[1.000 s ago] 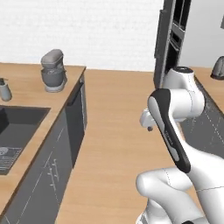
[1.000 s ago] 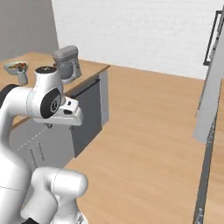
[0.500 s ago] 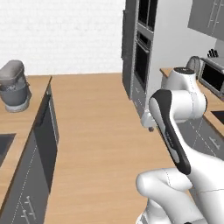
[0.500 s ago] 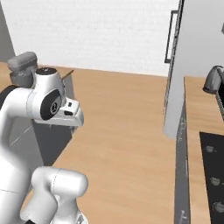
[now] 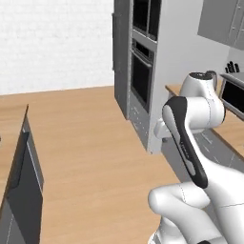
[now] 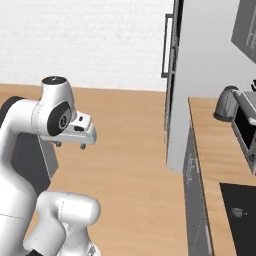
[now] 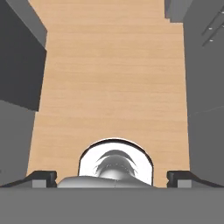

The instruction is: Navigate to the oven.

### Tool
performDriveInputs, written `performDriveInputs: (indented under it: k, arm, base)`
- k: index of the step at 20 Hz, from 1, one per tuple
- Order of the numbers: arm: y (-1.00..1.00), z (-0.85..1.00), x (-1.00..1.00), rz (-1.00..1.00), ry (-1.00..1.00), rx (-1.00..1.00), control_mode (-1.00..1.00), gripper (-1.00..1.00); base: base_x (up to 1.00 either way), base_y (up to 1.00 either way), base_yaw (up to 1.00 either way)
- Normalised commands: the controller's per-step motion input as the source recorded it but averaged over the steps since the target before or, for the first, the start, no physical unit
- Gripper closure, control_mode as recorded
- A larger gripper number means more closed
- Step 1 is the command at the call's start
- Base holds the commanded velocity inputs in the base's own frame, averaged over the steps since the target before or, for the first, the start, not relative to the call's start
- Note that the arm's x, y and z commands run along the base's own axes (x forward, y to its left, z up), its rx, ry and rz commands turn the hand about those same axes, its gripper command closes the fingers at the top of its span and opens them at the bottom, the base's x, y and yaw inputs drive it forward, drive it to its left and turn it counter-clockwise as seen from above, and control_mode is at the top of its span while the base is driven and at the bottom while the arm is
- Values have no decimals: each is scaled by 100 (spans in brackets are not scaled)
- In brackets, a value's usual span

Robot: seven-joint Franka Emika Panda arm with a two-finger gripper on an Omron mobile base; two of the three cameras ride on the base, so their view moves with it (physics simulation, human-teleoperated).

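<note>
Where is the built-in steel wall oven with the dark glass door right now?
The built-in steel wall oven with the dark glass door sits in the tall grey cabinet column, upper middle of the left base view, across the wooden floor ahead of the robot.

One wall oven (image 5: 141,78), dark glass door, set in the tall grey unit. One more dark-glass appliance above it (image 5: 145,16), can't tell what kind. One kettle (image 6: 226,103) on the wood counter, right side. One microwave (image 6: 245,127) just beside it, cut off at frame edge. One black cooktop (image 6: 239,220), lower right. One knife block (image 5: 232,68), partly visible. One dishwasher front (image 5: 24,190) on the left run.
</note>
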Motion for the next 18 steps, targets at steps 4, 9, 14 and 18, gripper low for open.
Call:
performDriveInputs:
  k: [4,9,14,18]
  arm:
    - [0,0,0,0,0,0,100,-100]
    - [0,0,0,0,0,0,100,-100]
    - [0,0,0,0,0,0,100,-100]
    - [0,0,0,0,0,0,100,-100]
  base:
    - [100,35,-25]
    - [100,39,-26]
    - [100,39,-25]
    - [100,41,-25]
